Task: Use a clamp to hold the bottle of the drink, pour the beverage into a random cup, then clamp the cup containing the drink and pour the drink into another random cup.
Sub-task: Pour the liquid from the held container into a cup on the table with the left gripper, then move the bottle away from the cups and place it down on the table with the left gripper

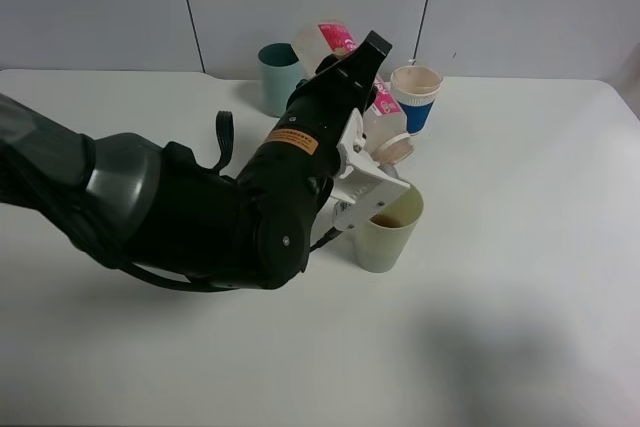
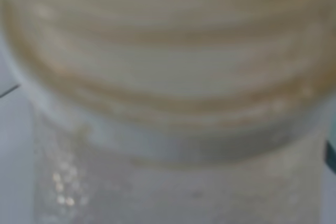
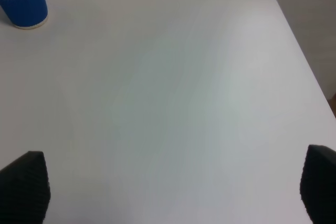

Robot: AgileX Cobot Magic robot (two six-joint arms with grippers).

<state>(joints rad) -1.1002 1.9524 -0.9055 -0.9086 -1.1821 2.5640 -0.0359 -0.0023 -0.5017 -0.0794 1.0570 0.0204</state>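
Observation:
My left gripper point(image 1: 366, 65) is shut on the drink bottle point(image 1: 385, 107), a pale bottle with a pink label. It is tilted mouth-down over a pale green cup point(image 1: 388, 232) that holds brown drink. The arm hides the bottle's middle. The left wrist view is filled by a blurred close-up of the bottle point(image 2: 168, 93). A teal cup point(image 1: 278, 77) and a blue-and-white paper cup point(image 1: 415, 97) stand behind. The blue cup also shows in the right wrist view point(image 3: 22, 1). My right gripper point(image 3: 173, 187) is open and empty above bare table, out of the exterior high view.
The large black left arm point(image 1: 200, 207) lies across the left and middle of the white table point(image 1: 520, 247). A grey panelled wall runs behind the table. The table's right edge point(image 3: 307, 61) shows in the right wrist view.

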